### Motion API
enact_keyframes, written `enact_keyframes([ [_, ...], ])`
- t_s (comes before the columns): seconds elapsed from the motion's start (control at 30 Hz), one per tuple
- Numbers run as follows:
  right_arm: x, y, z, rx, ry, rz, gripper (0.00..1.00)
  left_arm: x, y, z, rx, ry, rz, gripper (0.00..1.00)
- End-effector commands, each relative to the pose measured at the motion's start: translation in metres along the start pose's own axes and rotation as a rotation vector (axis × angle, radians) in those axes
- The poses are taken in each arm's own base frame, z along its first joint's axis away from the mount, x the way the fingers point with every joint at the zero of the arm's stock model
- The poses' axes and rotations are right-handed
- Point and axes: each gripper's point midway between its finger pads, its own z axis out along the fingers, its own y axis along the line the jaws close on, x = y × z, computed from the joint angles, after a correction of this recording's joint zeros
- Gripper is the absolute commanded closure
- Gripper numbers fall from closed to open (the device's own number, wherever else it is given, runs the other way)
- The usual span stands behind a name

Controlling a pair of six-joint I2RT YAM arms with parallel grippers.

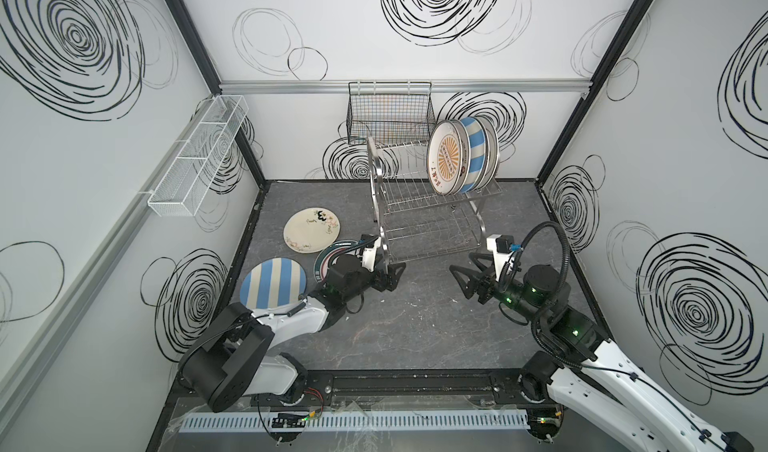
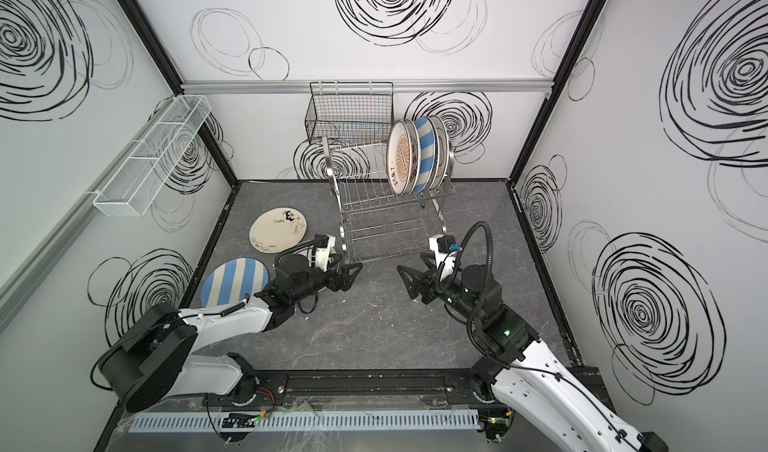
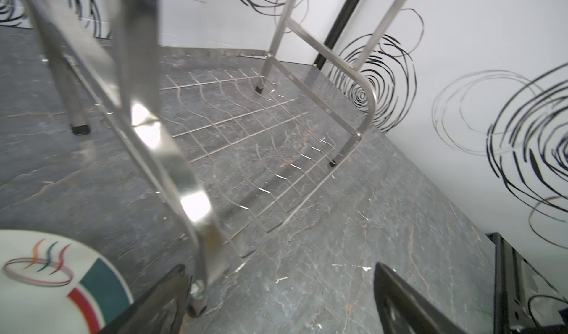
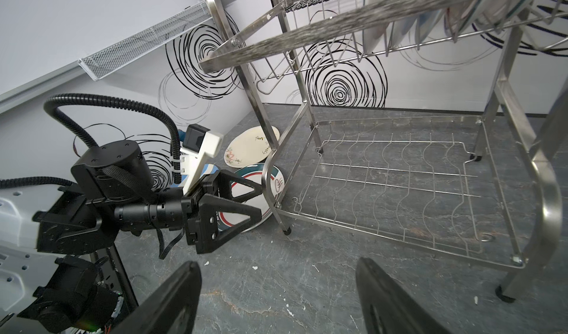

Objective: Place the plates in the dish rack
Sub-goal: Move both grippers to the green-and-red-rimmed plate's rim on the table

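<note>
Several plates stand upright at the right end of the dish rack's (image 1: 409, 179) upper tier; an orange sunburst plate (image 1: 446, 158) is in front and a blue-cream striped one (image 1: 473, 150) behind it. Flat on the table lie a cream flowered plate (image 1: 312, 229), a striped plate (image 1: 272, 283) and a teal-rimmed plate (image 3: 46, 280), the last partly under the left arm. My left gripper (image 3: 280, 268) is open at the rack's front left leg (image 3: 184, 178), which stands just inside one finger. In front of the rack's right side, my right gripper (image 4: 279, 263) hangs open over bare table.
A black wire basket (image 1: 388, 113) hangs on the back wall behind the rack. A long white mesh tray (image 1: 199, 154) is fixed to the left wall. The rack's lower tier (image 4: 399, 178) holds nothing. A white slotted cable duct (image 1: 353, 423) runs along the front edge.
</note>
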Motion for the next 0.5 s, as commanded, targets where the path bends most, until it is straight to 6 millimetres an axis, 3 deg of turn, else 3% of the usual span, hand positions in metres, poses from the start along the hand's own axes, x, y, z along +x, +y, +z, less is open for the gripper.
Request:
enact_keyframes([
  [0.0, -0.003, 0.001, -0.001, -0.007, -0.020, 0.010, 0.17, -0.009, -0.009, 0.009, 0.041, -0.032, 0.047, 0.04],
  [0.2, -0.005, 0.000, -0.005, -0.002, -0.028, 0.012, 0.17, -0.004, -0.015, 0.016, 0.068, -0.004, 0.054, 0.04],
  [0.47, -0.002, -0.001, -0.007, 0.009, -0.020, 0.016, 0.17, 0.006, -0.060, 0.029, 0.200, 0.034, 0.108, 0.04],
])
